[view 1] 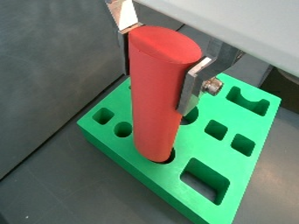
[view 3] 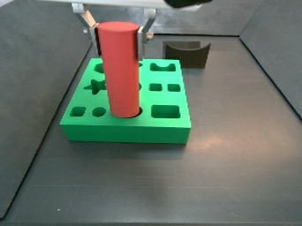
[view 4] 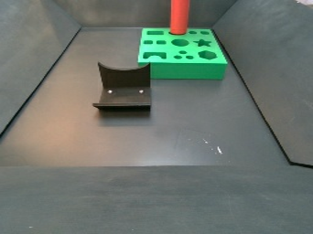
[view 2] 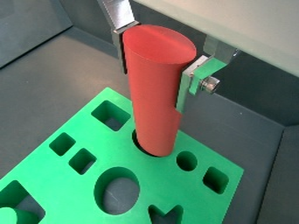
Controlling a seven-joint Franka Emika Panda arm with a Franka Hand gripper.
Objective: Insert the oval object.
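The oval object (view 1: 158, 96) is a tall red peg standing upright with its lower end in a hole of the green block (view 1: 251, 171). My gripper (view 1: 158, 74) is over the block, its silver fingers (view 1: 197, 83) pressed on either side of the peg near its flat top. Both also show in a wrist view: the peg (view 2: 158, 87) between the gripper (view 2: 153, 77) fingers, above the block (view 2: 70, 188). In a side view the peg (view 3: 118, 71) rises well above the block (view 3: 118, 128), with the gripper (view 3: 117, 33) at its top. Another side view shows the peg (view 4: 178, 14) at the far end.
The green block (view 4: 184, 64) has several other shaped holes, all empty. The dark fixture (view 3: 189, 53) with a curved notch stands on the dark floor beyond the block; it also shows in a side view (view 4: 123, 87). Dark walls ring the floor.
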